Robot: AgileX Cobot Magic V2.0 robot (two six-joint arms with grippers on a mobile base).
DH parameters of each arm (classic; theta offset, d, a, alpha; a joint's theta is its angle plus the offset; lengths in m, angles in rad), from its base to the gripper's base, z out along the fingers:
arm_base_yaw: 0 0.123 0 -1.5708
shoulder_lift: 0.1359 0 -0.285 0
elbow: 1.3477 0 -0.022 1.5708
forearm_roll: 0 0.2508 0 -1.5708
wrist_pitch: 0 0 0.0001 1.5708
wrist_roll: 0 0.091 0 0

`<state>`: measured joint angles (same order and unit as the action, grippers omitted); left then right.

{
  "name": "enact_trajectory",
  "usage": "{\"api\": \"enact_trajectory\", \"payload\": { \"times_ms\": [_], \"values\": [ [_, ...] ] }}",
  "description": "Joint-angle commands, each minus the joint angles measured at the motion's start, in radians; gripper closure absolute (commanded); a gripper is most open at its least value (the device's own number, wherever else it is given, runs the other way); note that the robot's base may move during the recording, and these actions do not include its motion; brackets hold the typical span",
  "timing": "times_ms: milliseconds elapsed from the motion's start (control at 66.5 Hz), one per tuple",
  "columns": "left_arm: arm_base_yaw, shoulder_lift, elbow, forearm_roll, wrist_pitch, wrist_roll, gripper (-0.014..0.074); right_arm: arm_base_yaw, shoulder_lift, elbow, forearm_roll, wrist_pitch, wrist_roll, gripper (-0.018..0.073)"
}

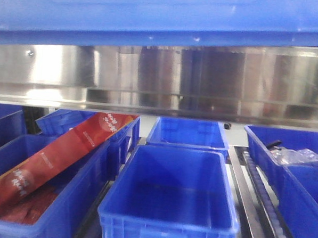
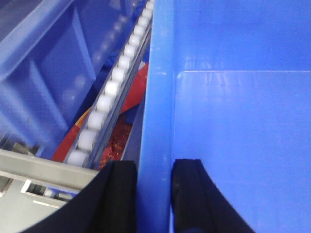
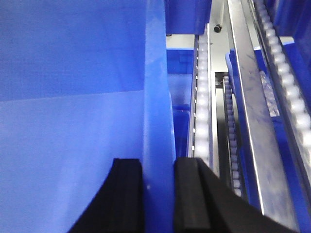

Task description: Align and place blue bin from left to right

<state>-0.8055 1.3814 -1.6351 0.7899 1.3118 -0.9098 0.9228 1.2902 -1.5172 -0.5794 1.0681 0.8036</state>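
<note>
A brushed steel beam runs across the front of the rack, and below it we see darker blue bins (image 1: 187,132) set in rows between roller rails (image 1: 263,191). One of them on the left carries a long red carton (image 1: 61,156) leaning across its rim, and one on the right holds a clear plastic bag (image 1: 298,156). We have the blue bin (image 1: 154,15) raised above these rows, its wall spanning the whole top edge of the front view. Our left fingers (image 2: 119,194) straddle its left wall, one outside and one inside, and pinch the rim between them. Our right fingers (image 3: 192,194) clamp the opposite wall the same way, with the rails running just beside the outer finger.
</note>
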Motion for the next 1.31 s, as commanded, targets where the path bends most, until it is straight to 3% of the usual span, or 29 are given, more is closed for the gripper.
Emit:
{"api": "enact_trajectory", "payload": {
  "times_ms": [0,1292],
  "values": [
    [-0.015,-0.004,-0.012,0.004,-0.107,-0.010,0.0707,0.018,-0.007,-0.015,0.017,-0.300,-0.001,0.0637],
    [-0.015,-0.005,-0.012,0.005,-0.107,-0.010,0.0707,0.018,-0.007,-0.015,0.017,-0.300,-0.001,0.0637]
  ]
}}
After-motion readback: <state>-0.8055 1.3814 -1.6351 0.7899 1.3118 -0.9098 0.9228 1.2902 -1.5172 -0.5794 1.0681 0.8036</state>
